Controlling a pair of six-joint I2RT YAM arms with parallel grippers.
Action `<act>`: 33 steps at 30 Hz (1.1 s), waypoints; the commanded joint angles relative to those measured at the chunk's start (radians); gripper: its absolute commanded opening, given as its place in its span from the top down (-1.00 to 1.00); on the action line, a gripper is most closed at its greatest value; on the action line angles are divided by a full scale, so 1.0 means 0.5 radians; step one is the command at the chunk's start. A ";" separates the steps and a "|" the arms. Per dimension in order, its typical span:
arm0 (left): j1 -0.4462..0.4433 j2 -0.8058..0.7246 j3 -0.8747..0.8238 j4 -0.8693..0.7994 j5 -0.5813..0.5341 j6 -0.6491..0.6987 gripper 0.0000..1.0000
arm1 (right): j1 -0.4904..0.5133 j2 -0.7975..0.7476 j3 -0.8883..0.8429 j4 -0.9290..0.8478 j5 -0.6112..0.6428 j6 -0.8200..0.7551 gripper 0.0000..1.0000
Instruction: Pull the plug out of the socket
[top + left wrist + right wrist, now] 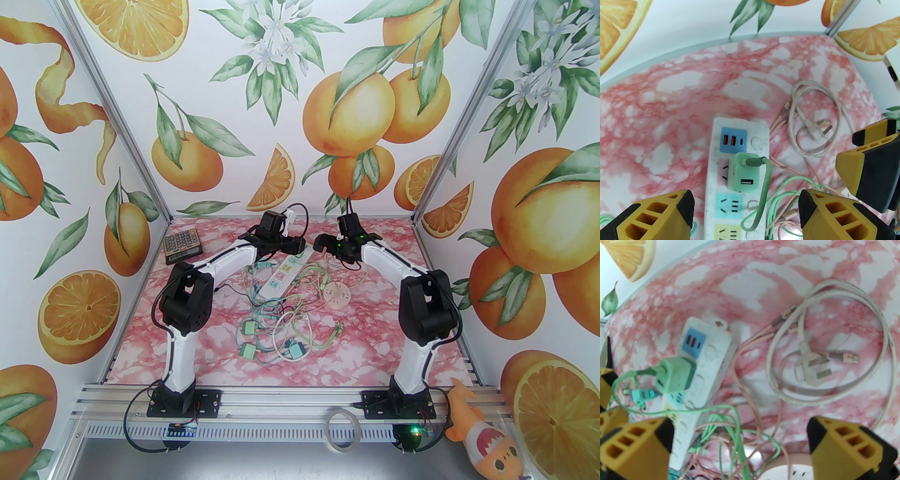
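Note:
A mint-green charger plug [744, 173] sits in the white power strip socket [710, 178], with a green cable leaving its top. My left gripper [745, 206] hovers over the strip, open, with the plug just ahead of its yellow fingers and nothing between them. In the right wrist view the same plug [675, 377] stands on the strip [710, 371], left of my open right gripper [740, 432]. From above, the left gripper [297, 246] and the right gripper [323, 243] face each other over the strip's far end [281, 276].
A white cable with a three-pin plug [820, 131] is coiled to the right of the strip. Green and pink cables tangle around a round pink socket [338, 294] and loose green chargers [247, 350]. A calculator [182, 246] lies at the far left.

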 commanded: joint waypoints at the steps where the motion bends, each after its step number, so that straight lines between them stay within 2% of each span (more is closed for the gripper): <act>1: -0.012 0.071 0.201 -0.088 0.088 0.063 -0.50 | -0.008 0.055 0.061 0.001 -0.024 0.014 -0.99; 12: -0.023 0.420 0.468 -0.303 0.083 0.182 -0.38 | -0.008 0.049 0.083 -0.019 -0.045 0.010 -0.99; 21: -0.023 0.582 0.632 -0.375 0.060 0.233 -0.04 | -0.009 0.052 0.087 -0.019 -0.062 0.017 -0.99; 26: -0.023 0.588 0.631 -0.378 0.063 0.235 0.48 | -0.008 0.103 0.133 -0.006 -0.123 0.044 -1.00; 29: -0.024 0.560 0.604 -0.388 0.066 0.230 0.50 | -0.008 0.182 0.200 -0.001 -0.222 0.084 -0.97; 33: -0.029 0.483 0.503 -0.347 0.071 0.209 0.48 | -0.009 0.315 0.312 -0.007 -0.343 0.140 -0.75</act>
